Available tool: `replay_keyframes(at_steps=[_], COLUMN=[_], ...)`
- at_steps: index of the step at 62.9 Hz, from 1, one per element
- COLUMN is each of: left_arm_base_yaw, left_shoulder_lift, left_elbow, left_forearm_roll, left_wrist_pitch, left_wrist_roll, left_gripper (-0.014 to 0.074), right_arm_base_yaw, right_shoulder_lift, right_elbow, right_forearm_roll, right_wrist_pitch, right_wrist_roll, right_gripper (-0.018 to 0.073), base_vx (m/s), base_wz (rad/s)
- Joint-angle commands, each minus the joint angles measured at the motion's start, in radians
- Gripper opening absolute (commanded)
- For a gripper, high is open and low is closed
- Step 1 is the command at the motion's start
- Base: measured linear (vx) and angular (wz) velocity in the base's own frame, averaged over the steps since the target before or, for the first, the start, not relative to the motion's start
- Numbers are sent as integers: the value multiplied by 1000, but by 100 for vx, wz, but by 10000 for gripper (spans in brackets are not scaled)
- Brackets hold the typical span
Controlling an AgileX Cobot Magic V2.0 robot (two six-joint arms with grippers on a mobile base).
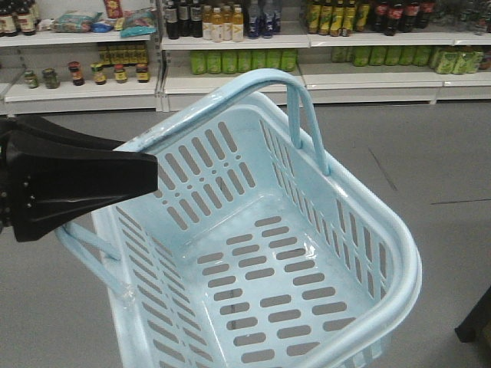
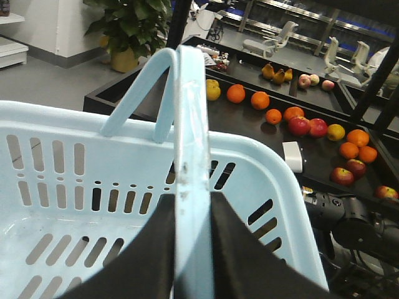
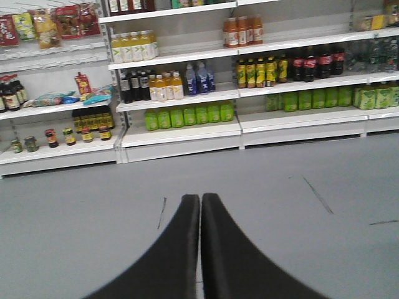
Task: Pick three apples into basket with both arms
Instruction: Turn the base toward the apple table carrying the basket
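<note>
The light-blue slotted basket (image 1: 383, 257) hangs tilted in the front view with nothing inside it. My left gripper (image 1: 149, 172) is shut on one of its hoop handles (image 2: 190, 124), which runs up between the black fingers (image 2: 240, 249) in the left wrist view. Beyond the basket rim (image 2: 262, 163) stands a black fruit table (image 2: 312, 162). Two dark-red apples (image 2: 300, 126) lie side by side on it, and another red apple (image 2: 356, 167) lies further right. My right gripper (image 3: 200, 198) is shut on nothing, pointing over grey floor away from the fruit.
Oranges (image 2: 260, 99), pears (image 2: 277, 75) and paler pink apples (image 2: 304, 80) also lie on the table. A black arm joint (image 2: 349, 218) sits just right of the basket. Shelves of bottles (image 3: 181, 84) line the far wall. A potted plant (image 2: 128, 31) stands beyond the table.
</note>
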Motion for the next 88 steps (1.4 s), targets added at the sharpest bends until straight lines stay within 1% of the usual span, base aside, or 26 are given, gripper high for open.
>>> replay_keyframes(at_steps=[1, 35, 88], left_arm_base_yaw=[-2, -2, -2], left_shoulder_lift=[-19, -19, -19], left_elbow=[-27, -27, -27], left_forearm_roll=[50, 50, 50], left_wrist_pitch=[32, 32, 32], left_wrist_roll=[-1, -1, -1], left_gripper=[-6, -6, -6], right_arm_base_yaw=[-7, -7, -7], right_shoulder_lift=[-13, -13, -13], right_elbow=[12, 12, 12], right_forearm_roll=[-10, -10, -10], right_wrist_pitch=[-76, -76, -76], right_wrist_roll=[-1, -1, -1], right_gripper=[-7, -7, -7], base_vx=[26, 20, 12], base_wz=[-43, -57, -52])
